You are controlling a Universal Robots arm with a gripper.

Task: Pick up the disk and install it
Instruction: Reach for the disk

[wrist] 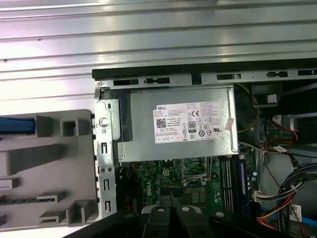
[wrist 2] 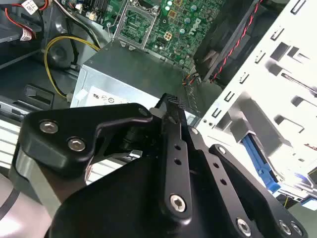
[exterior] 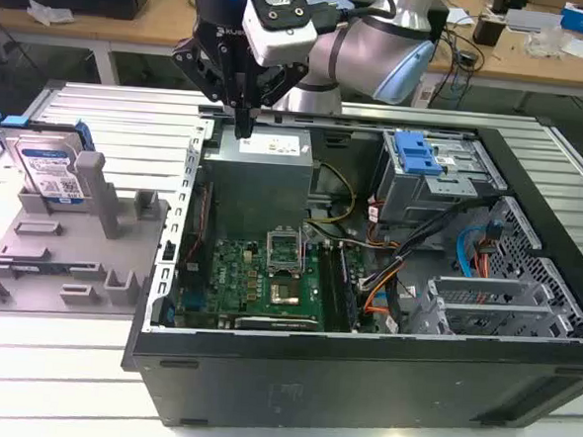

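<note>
The disk [exterior: 49,164], a silver drive with a white-and-blue label in a blue carrier, stands upright in a grey holder [exterior: 71,255] at the exterior view's left, outside the computer case. My gripper [exterior: 243,126] hangs above the back left corner of the open case, over the power supply [exterior: 259,177], well to the right of the disk. In the second wrist view the gripper [wrist 2: 171,101] has its black fingers pressed together, shut on nothing. A blue edge of the disk's carrier [wrist: 15,125] shows in the first wrist view beside the grey holder.
The open black case [exterior: 361,381] holds a green motherboard [exterior: 258,276], loose cables and a metal drive cage with a blue bracket [exterior: 419,152] at the back right. The case's metal side wall [exterior: 186,202] stands between gripper and holder. Workbenches with clutter run behind.
</note>
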